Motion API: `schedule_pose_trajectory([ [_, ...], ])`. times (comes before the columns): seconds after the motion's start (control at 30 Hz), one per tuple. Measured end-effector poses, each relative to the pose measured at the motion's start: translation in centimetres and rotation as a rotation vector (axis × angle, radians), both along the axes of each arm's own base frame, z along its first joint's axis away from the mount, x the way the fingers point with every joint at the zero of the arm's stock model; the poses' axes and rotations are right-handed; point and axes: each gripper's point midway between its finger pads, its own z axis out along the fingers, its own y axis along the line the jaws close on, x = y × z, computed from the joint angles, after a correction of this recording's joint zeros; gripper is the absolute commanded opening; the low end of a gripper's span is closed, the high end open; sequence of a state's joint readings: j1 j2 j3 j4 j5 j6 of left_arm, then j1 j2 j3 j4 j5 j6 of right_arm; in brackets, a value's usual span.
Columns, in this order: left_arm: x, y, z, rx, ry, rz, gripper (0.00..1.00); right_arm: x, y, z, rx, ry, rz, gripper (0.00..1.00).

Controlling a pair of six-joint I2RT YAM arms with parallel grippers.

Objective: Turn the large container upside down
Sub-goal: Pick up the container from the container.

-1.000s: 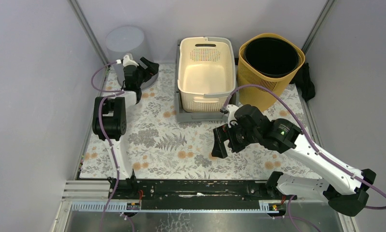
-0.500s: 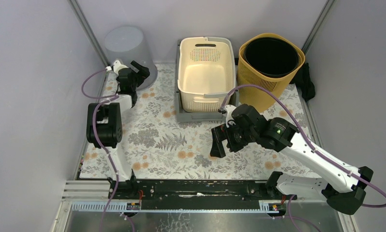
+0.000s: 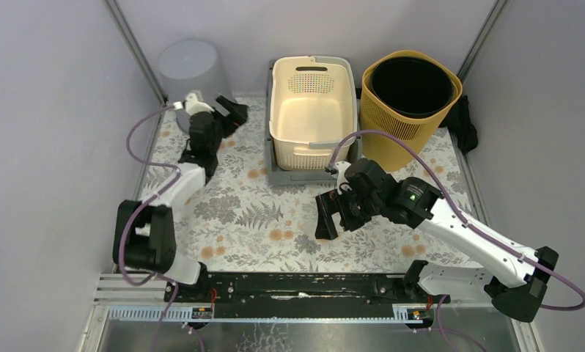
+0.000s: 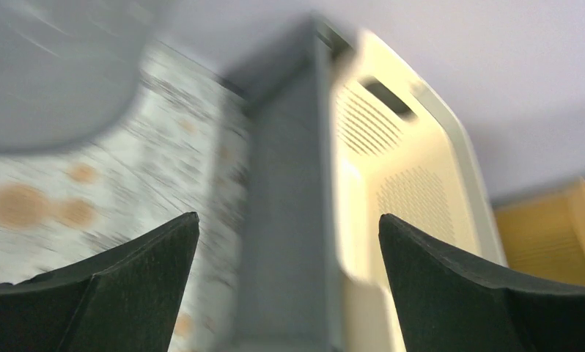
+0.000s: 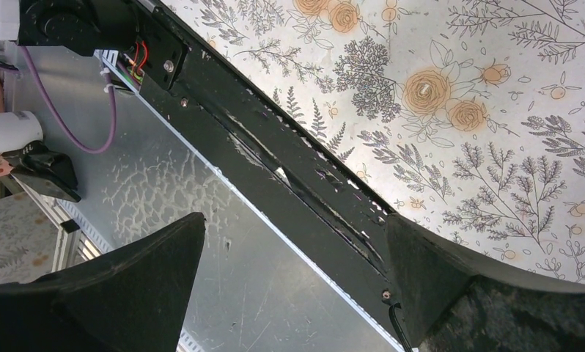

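The large container (image 3: 190,73), a grey plastic bucket, stands mouth down with its flat base up in the back left corner. In the blurred left wrist view it fills the upper left (image 4: 48,73). My left gripper (image 3: 229,110) hangs open just right of the bucket and holds nothing. Its view looks between its fingers (image 4: 128,279) toward the grey tray. Over the middle of the floral cloth, my right gripper (image 3: 325,217) is open and empty. It points down toward the near rail (image 5: 275,161).
A cream basket (image 3: 310,110) sits on a grey tray (image 3: 275,176) at the back centre, also seen from the left wrist (image 4: 407,183). A yellow mesh basket (image 3: 407,103) with a black liner stands at the back right. Grey walls close in on both sides.
My left arm has risen beside the grey bucket, its gripper staying open. My right gripper has drifted slightly left.
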State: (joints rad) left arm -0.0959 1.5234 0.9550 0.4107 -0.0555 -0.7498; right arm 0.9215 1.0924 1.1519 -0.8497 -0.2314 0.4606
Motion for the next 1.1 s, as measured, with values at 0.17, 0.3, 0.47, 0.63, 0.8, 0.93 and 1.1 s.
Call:
schedule_pose_trajectory([
  [0.17, -5.7, -9.7, 0.2, -0.002, -0.006, -0.249, 1.0, 0.1, 0.3, -0.3, -0.011, 0.009, 0.011, 1.0],
  [0.3, -9.8, -14.4, -2.5, 0.009, 0.064, -0.397, 1.0, 0.2, 0.5, 0.2, 0.002, 0.0, 0.023, 0.99],
  [0.47, -14.3, -17.3, -4.2, 0.033, 0.122, -0.505, 1.0, 0.4, 0.9, 0.7, 0.02, -0.017, 0.028, 0.99],
  [0.63, -19.5, -20.4, -3.7, 0.028, 0.139, -0.658, 1.0, 1.0, 1.1, 0.9, 0.029, -0.042, 0.015, 0.99],
  [0.8, -23.2, -21.4, -2.2, 0.037, 0.14, -0.737, 1.0, 2.5, 1.4, 2.6, 0.041, -0.099, -0.039, 0.99],
  [0.93, -24.9, -21.4, -1.3, 0.04, 0.134, -0.761, 1.0, 3.8, 2.2, 5.9, 0.092, -0.168, -0.06, 0.99],
  [1.1, -25.6, -21.1, -0.3, 0.043, 0.106, -0.769, 1.0, 6.3, 3.1, 9.9, 0.113, -0.249, -0.092, 0.99],
])
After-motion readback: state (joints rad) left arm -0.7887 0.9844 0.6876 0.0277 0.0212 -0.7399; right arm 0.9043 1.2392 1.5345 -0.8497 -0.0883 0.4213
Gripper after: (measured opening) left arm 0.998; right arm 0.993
